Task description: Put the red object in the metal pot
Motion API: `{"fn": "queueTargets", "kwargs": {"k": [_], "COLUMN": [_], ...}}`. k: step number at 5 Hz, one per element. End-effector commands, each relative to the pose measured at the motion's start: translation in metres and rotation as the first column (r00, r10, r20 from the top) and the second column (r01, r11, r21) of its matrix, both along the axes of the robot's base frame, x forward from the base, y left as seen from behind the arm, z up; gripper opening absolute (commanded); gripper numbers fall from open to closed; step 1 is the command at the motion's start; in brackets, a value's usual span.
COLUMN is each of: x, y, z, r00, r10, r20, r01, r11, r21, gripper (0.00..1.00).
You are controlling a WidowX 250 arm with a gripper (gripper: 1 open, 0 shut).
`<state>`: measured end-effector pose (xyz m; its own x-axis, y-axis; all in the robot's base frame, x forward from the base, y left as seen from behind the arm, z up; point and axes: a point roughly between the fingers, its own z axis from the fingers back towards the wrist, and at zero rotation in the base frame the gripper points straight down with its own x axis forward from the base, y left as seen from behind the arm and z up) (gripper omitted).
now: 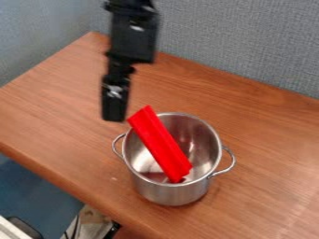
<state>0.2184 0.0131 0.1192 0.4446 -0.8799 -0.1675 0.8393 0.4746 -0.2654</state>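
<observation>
The red object (161,142) is a long flat bar that leans inside the metal pot (206,182), its lower end down in the pot and its upper end sticking out over the far-left rim. My gripper (114,105) hangs above the table to the left of the pot, apart from the bar. Its fingers point down, nothing shows between them, and their spacing is hard to make out from this angle.
The pot stands near the front edge of the brown wooden table (50,112). A grey wall rises behind the table. Bare wood lies to the left and behind the pot.
</observation>
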Motion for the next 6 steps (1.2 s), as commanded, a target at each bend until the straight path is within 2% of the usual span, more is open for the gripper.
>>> {"fn": "queueTargets", "kwargs": {"k": [1,2,3,4,5,6], "x": [0.01,0.022,0.031,0.029,0.026,0.024], "y": [-0.025,-0.03,-0.032,-0.029,-0.026,-0.012], "z": [-0.006,-0.007,-0.011,-0.01,-0.01,0.005], "r00": [0.988,0.967,0.936,0.96,0.978,0.959], "r10": [-0.154,-0.254,-0.351,-0.276,-0.2,-0.282], "r20": [0.032,0.027,0.019,0.035,0.051,0.026], "r01": [0.154,0.254,0.351,0.278,0.205,0.283], "r11": [0.988,0.967,0.936,0.958,0.971,0.953], "r21": [-0.018,-0.009,-0.012,-0.067,-0.125,-0.11], "gripper": [1.0,1.0,1.0,1.0,1.0,1.0]}}
